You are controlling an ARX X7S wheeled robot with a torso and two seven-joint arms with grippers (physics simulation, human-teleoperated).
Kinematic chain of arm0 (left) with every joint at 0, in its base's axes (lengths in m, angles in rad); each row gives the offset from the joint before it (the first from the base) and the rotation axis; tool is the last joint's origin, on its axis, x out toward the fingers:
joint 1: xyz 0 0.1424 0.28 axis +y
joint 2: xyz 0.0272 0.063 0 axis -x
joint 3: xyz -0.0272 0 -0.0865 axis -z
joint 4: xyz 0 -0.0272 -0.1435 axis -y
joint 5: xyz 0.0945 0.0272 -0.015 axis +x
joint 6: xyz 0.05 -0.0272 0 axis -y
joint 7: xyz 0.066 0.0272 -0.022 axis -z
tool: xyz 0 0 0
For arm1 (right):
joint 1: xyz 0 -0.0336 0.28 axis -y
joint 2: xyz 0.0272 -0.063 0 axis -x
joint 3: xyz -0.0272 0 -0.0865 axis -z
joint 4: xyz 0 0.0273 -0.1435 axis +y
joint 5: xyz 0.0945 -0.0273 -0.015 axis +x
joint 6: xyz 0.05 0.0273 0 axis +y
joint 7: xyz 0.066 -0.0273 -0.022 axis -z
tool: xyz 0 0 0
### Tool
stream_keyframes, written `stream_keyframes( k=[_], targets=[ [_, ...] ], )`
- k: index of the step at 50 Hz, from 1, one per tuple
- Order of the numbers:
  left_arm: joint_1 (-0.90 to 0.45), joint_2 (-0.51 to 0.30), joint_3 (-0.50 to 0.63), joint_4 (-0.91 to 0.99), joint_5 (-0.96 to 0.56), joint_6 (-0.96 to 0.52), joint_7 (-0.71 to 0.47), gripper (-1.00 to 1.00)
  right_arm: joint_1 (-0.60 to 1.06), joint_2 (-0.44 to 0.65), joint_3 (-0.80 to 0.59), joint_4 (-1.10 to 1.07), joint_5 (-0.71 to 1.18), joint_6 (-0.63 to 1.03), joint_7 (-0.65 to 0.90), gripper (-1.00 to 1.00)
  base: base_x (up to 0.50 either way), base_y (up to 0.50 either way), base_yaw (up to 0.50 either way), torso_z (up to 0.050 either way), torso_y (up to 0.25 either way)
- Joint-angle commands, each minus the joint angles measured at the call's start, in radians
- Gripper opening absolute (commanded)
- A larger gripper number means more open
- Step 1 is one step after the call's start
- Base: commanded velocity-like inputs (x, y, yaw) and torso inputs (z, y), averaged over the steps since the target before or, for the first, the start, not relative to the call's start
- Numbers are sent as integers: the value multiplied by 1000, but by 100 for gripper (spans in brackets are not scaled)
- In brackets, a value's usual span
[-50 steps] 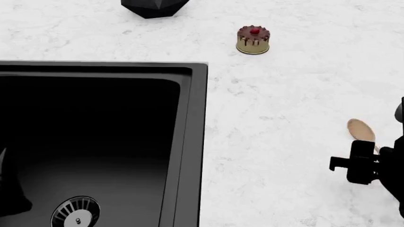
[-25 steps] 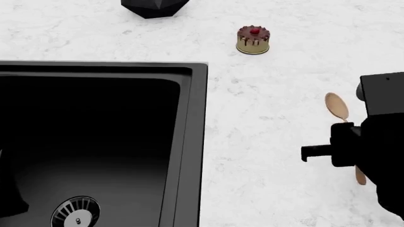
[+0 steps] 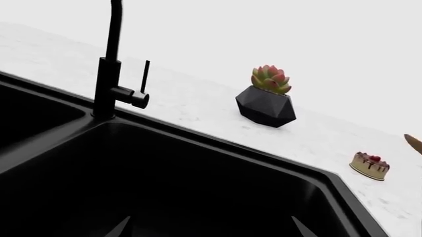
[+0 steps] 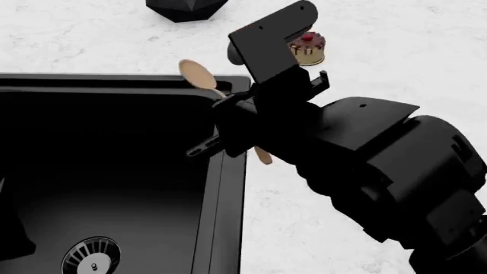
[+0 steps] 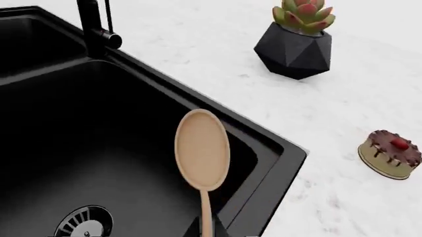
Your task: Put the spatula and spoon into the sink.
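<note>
The light tan wooden spoon (image 4: 198,75) (image 5: 202,150) hangs in the air, its oval bowl over the right edge of the black sink (image 4: 228,171) (image 5: 264,143). My right gripper (image 4: 232,123) (image 5: 205,229) is shut on the spoon's thin handle, and the handle's end sticks out behind the fingers. My left gripper (image 3: 211,232) is open inside the basin (image 3: 218,143), its two fingertips wide apart with nothing between them. A round drain strainer (image 4: 91,257) (image 5: 82,224) lies on the basin floor. The spatula is out of view.
A tall black faucet (image 3: 108,59) (image 5: 92,27) stands at the sink's back rim. On the white marble counter beyond it are a succulent in a faceted black pot (image 3: 267,98) (image 5: 300,39) and a small chocolate cake (image 4: 306,48) (image 5: 390,153).
My right arm has swung left across the counter with the spoon, from the far right edge to above the sink's right rim. The spoon is now lifted off the counter.
</note>
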Motion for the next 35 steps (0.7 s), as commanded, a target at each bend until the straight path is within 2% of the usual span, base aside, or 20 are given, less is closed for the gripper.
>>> stream_keyframes(
  k=[1, 12, 14, 17, 24, 28, 35],
  targets=[
    [-4, 25, -20, -13, 30, -15, 40, 100, 83, -243, -66, 190, -88, -114, -227, -100, 0, 0, 0, 0, 0],
    [-13, 28, -16, -9, 28, -25, 34, 100, 108, -397, -92, 465, -131, -258, -367, -100, 1, 0, 0, 0, 0],
    [-20, 34, -11, -16, 29, -29, 39, 100, 119, -417, -158, 527, -85, -308, -374, -100, 0, 0, 0, 0, 0],
    [-27, 36, -9, -22, 28, -31, 44, 100, 161, -418, -338, 583, 108, -414, -348, -100, 0, 0, 0, 0, 0],
    [-30, 30, -11, -6, 23, -38, 34, 100, 234, -418, -696, 578, 449, -587, -301, -100, 0, 0, 0, 0, 0],
    [-26, 24, -15, 4, 20, -37, 30, 100, 236, -418, -773, 552, 512, -615, -279, -100, 0, 0, 0, 0, 0],
    [-19, 19, -21, 4, 18, -30, 36, 100, 215, -418, -789, 526, 491, -591, -269, -100, 0, 0, 0, 0, 0]
  ],
)
